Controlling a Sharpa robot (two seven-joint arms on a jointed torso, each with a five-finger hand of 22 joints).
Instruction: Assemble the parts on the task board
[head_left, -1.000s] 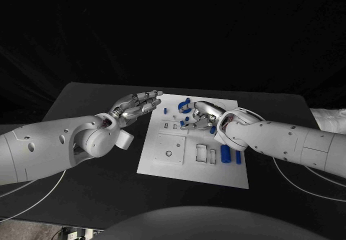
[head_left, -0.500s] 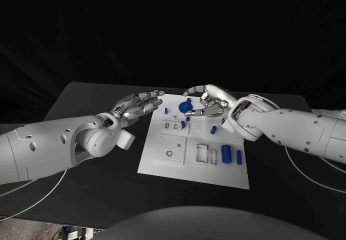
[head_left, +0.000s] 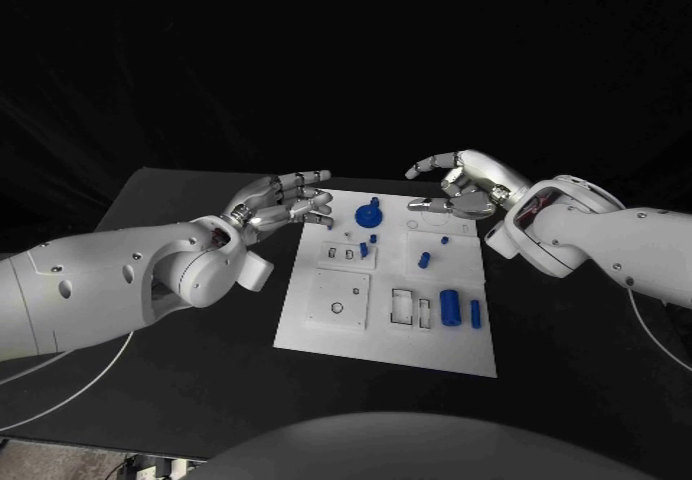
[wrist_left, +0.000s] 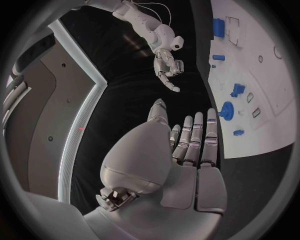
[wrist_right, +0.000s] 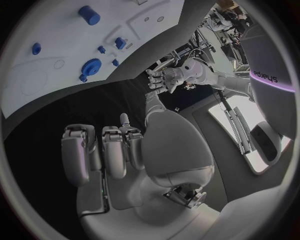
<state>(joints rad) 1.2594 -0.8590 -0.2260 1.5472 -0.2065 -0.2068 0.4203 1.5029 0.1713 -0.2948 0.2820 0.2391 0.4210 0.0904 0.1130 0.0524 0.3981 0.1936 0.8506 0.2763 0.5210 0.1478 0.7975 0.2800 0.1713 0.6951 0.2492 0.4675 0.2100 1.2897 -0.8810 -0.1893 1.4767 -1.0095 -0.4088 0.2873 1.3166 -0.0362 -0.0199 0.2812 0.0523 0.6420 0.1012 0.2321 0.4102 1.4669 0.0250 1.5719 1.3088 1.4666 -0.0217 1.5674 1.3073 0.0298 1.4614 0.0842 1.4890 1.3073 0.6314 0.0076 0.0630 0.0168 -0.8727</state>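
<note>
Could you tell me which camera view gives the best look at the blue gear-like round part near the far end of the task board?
The head view: the round blue part sits unobstructed on the task board, seen from above. The left wrist view shows it beyond the left hand. The right wrist view shows it too, bent by the fisheye.

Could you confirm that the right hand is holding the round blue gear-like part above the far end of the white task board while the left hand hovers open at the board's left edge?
Not quite: the right hand holds nothing. In the head view the round blue gear-like part lies on the white task board, apart from that hand's fingers. The left hand does hover open at the board's left edge.
</note>
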